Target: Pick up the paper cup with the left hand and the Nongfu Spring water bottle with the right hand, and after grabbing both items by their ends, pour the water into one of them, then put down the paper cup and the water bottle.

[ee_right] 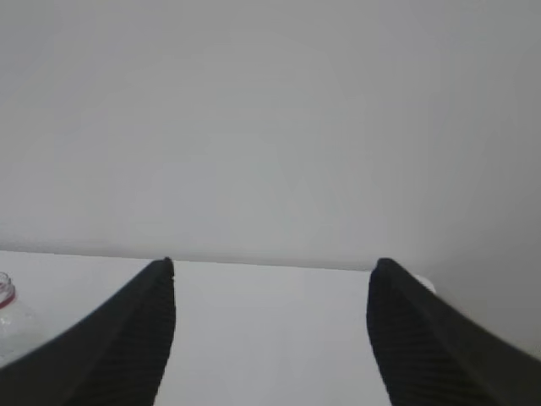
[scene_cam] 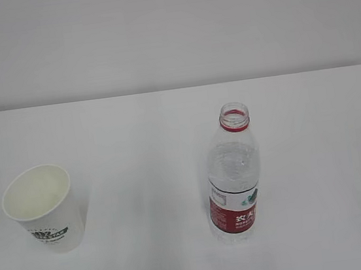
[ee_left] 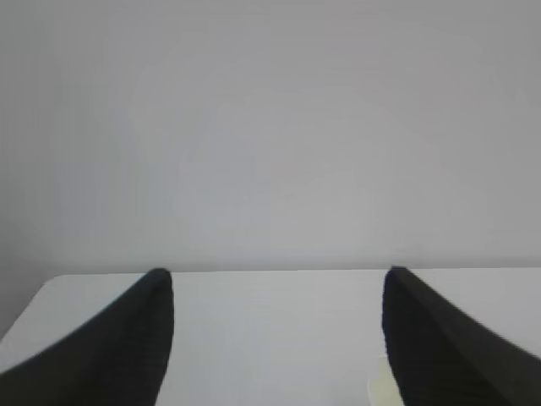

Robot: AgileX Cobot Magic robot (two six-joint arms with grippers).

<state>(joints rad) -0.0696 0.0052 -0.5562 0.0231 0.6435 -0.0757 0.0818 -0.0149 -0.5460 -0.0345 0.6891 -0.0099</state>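
Matt white paper cup [scene_cam: 44, 207], glossy clear ribbed plastic bottle [scene_cam: 233, 174], smooth matt table [scene_cam: 135, 140].

Place: looks like a bare lab or test room, stripped and plain.
Counter: a smooth white counter [scene_cam: 136, 147] with nothing decorative on it.
Wall: a blank pale grey wall [scene_cam: 168, 31] right behind it.
Light: flat, even, indoor.

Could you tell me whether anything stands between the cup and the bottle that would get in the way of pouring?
Nothing visible does. The cup stands at the left and the uncapped bottle at the right, with only bare white table between them. Both stand upright, apart, with neither gripper near them in the exterior view.
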